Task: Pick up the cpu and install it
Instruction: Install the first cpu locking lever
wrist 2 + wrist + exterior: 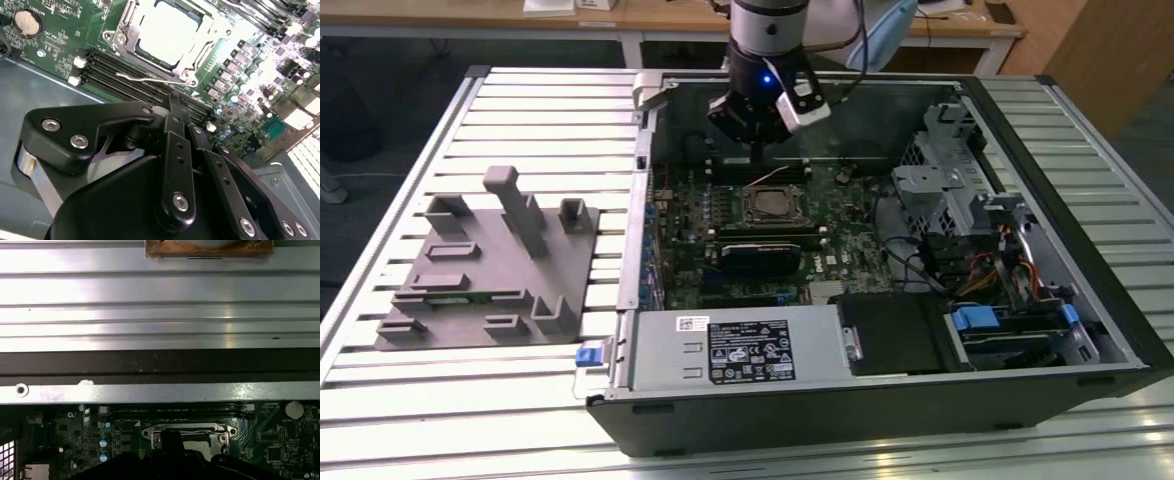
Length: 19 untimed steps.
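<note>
Inside the open computer case (1067,300), the cpu (167,31) sits socketed; gripper (172,107) fingers pinched together, empty.

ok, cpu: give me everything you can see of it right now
The cpu is a small flat square chip with a pale, silvery-white metal top, glaring under the light in the second wrist view. It lies flat and level in the motherboard socket, its metal frame around the edges and a thin wire lever running beside it. In the exterior view it sits mid-board, below the gripper. Nothing grips it.
</note>
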Each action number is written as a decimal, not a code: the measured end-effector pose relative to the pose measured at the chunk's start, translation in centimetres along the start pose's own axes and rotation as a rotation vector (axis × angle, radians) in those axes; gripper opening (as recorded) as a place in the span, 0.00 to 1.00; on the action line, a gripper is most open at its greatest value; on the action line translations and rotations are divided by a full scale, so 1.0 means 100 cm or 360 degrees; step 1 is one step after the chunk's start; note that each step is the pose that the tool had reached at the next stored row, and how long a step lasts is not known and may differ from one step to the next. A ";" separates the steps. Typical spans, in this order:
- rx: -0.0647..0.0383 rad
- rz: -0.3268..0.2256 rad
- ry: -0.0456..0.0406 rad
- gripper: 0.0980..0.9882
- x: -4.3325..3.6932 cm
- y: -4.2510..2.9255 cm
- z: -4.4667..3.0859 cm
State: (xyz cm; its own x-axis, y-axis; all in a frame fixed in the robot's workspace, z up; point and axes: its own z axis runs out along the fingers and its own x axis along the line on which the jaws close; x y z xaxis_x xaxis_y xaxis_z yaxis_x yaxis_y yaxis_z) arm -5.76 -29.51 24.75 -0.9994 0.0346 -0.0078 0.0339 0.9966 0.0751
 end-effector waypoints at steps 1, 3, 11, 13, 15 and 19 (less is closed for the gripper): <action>0.0000 0.0000 0.0000 0.01 -0.0005 0.0000 0.0007; 0.0001 0.0000 0.0000 0.01 -0.0011 -0.0001 0.0024; 0.0001 -0.0001 0.0000 0.01 -0.0061 -0.0006 0.0134; 0.0003 -0.0020 0.0001 0.01 -0.0062 -0.0007 0.0150; 0.0003 -0.0057 0.0004 0.01 -0.0063 -0.0008 0.0164; 0.0003 -0.0071 0.0005 0.01 -0.0071 -0.0005 0.0195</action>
State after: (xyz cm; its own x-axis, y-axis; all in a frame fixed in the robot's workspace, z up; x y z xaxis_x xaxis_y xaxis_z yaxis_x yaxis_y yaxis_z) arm -5.03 -29.44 22.81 -0.9999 -0.0104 -0.0079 -0.0110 0.9973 0.0730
